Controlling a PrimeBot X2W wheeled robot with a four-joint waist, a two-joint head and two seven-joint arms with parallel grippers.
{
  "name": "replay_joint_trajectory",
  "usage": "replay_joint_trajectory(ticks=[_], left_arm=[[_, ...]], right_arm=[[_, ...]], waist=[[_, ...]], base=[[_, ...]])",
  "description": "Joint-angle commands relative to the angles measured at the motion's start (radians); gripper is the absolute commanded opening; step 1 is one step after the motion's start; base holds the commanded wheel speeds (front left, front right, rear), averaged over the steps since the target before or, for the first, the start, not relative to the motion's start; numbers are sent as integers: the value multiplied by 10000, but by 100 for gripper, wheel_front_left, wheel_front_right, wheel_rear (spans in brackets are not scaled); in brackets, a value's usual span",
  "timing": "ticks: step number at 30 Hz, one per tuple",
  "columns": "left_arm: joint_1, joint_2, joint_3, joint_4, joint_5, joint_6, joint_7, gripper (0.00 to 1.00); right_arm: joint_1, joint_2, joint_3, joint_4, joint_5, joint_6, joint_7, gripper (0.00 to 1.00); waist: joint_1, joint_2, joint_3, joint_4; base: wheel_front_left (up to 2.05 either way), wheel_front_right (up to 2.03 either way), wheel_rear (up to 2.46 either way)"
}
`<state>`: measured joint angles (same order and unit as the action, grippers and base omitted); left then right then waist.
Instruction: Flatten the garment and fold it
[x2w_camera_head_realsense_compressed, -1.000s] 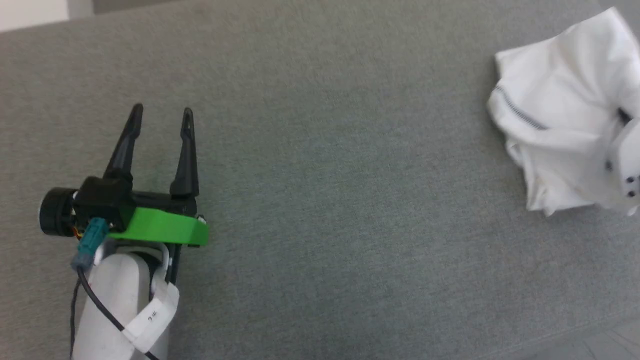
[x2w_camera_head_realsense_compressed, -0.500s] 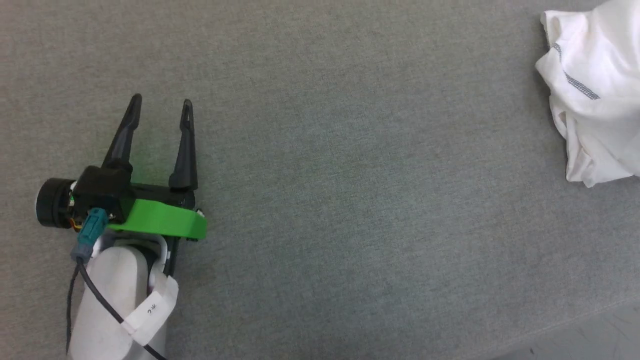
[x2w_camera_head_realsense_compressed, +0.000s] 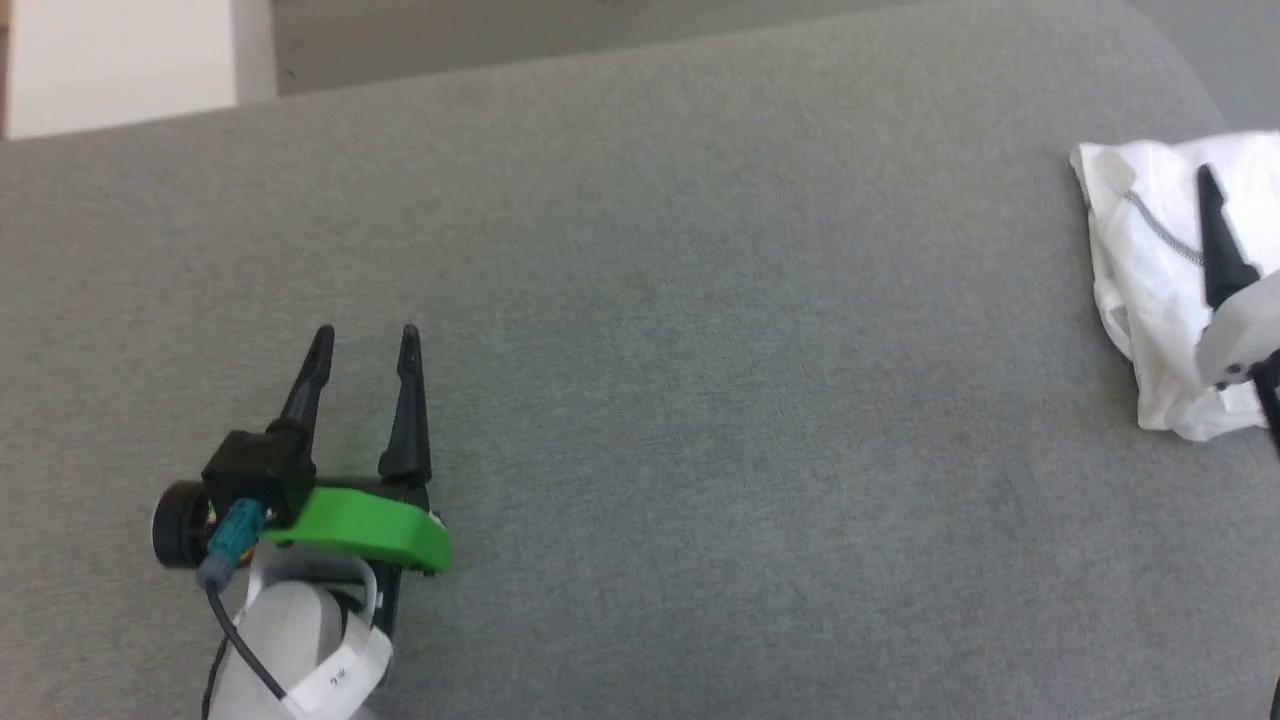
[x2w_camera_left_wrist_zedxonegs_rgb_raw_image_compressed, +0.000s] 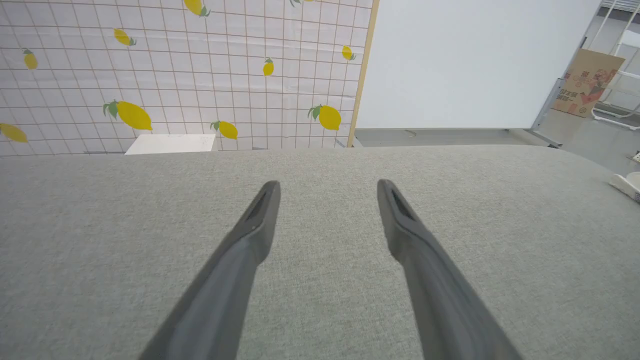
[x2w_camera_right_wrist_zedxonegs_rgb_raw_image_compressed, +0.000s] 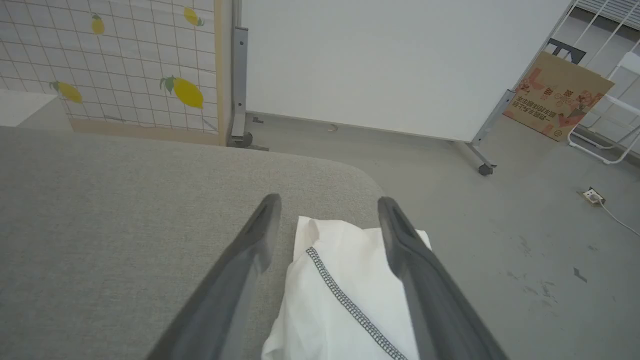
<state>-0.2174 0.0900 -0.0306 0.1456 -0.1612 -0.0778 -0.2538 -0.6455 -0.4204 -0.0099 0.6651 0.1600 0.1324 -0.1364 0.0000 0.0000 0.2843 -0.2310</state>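
The garment (x2w_camera_head_realsense_compressed: 1140, 270), a white T-shirt with a grey zigzag seam, lies bunched at the right end of the grey padded surface (x2w_camera_head_realsense_compressed: 700, 350). In the right wrist view the garment (x2w_camera_right_wrist_zedxonegs_rgb_raw_image_compressed: 340, 300) sits below and between my right gripper's (x2w_camera_right_wrist_zedxonegs_rgb_raw_image_compressed: 328, 201) two spread fingers, which stand open and clamp nothing. One dark finger (x2w_camera_head_realsense_compressed: 1215, 235) of that gripper shows over the cloth in the head view. My left gripper (x2w_camera_head_realsense_compressed: 365, 338) hovers open over bare fabric far to the left, with nothing between its fingers (x2w_camera_left_wrist_zedxonegs_rgb_raw_image_compressed: 250, 240).
The grey surface's rounded right corner (x2w_camera_right_wrist_zedxonegs_rgb_raw_image_compressed: 360, 175) ends just beyond the garment, with floor below. Behind the far edge stand a white box (x2w_camera_left_wrist_zedxonegs_rgb_raw_image_compressed: 170, 144), a lemon-patterned panel (x2w_camera_left_wrist_zedxonegs_rgb_raw_image_compressed: 200, 75) and a whiteboard (x2w_camera_right_wrist_zedxonegs_rgb_raw_image_compressed: 380, 60). A cardboard box (x2w_camera_right_wrist_zedxonegs_rgb_raw_image_compressed: 557, 97) leans at the far right.
The head camera has shifted, so the whole view moved. My right gripper has opened and let go of the garment, which now lies slack. The left gripper stays open.
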Motion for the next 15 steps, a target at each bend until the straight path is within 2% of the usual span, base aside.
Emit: replay_joint_trajectory(ticks=[1,7,15], left_arm=[[171,-57,51,47,-88,63,-72,100],[506,-208,113,107,-286,143,-77,100],[837,-318,10,298,-415,80,-78,100]], right_arm=[[433,132,147,-469,356,-17,-155,100],[2166,799,34,-2682,1137,-17,-383,100],[4389,2037,-590,-4930,943,-17,-350,100]], waist=[[0,0,-1086,756],[0,0,-1664,1315],[0,0,-2245,1930]], base=[[0,0,0],[0,0,0],[0,0,0]])
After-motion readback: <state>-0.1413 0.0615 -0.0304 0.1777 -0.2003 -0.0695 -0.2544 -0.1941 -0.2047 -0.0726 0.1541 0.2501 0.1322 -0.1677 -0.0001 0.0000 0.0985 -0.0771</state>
